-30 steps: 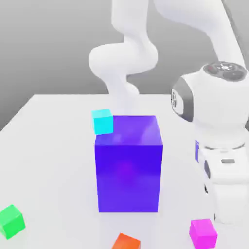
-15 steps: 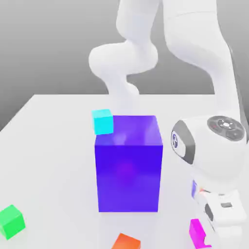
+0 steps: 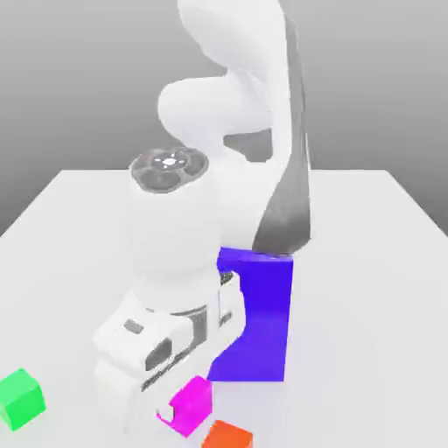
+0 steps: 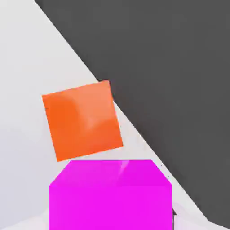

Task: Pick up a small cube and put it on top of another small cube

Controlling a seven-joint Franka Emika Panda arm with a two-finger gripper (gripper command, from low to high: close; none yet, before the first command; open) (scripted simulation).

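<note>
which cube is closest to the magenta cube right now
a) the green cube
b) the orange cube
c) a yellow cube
b: in the exterior view the orange cube sits just beside the magenta cube near the table's front edge, and the hand view shows the two close together, while the green cube lies far off toward the exterior view's left.

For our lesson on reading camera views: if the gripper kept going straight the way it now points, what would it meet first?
Probably the orange cube. In the hand view it lies just beyond the magenta cube at the gripper; in the exterior view it sits on the white table close under them. The gap is hard to judge.
</note>
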